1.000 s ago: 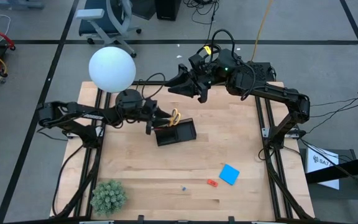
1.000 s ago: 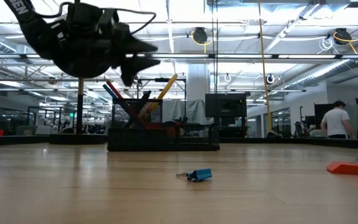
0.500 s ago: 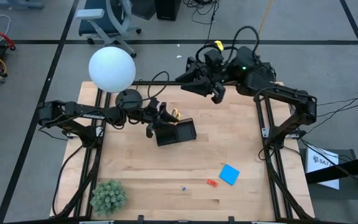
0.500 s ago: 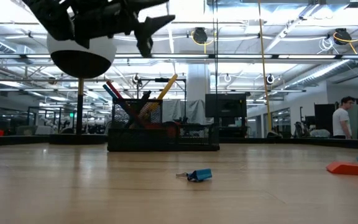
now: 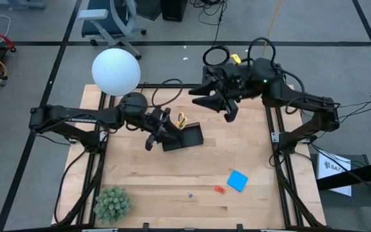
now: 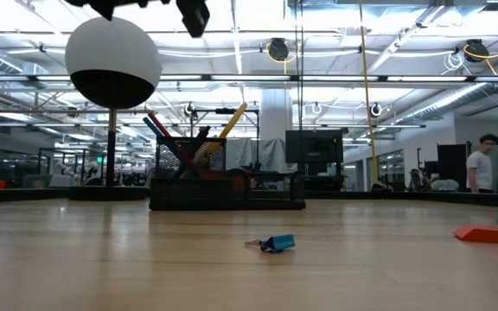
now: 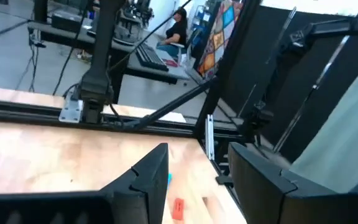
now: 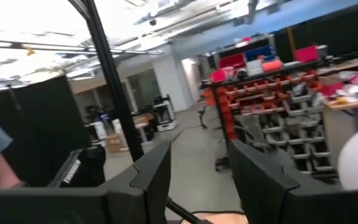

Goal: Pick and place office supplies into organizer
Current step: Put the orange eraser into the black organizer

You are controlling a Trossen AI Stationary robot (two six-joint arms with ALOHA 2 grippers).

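- Over the last second my right claw [image 5: 227,111] has swung away from the far middle of the counter [image 5: 237,138], moving toward its own side and lifting; in the low view it is out of the picture.
- Its jaws stand apart and I see nothing between them, so I read it as released and carrying nothing.
- My left claw [image 5: 152,133] has risen and now hovers well above the left part of the organizer [image 5: 184,137], jaws parted, nothing gripped.
- What this means, as I judge it: neither arm has a load right now, and the next pick has to come from the loose items well apart from the organizer, toward the front right.
- Count inside the organizer: one pair of yellow-handled scissors [image 5: 181,119], and in the low view a cluster of pens [image 6: 167,138] leaning in the mesh; I make out about four, though they overlap.
- Count loose on the counter: one blue note pad [image 5: 237,180], one red-orange piece [image 5: 219,189] just beside it, one small blue clip [image 6: 277,243] nearer the middle.
- Non-task things: one white globe lamp [image 5: 116,72], one green plant [image 5: 112,203].
- One organizer, two arms, three items left to place by my reckoning.
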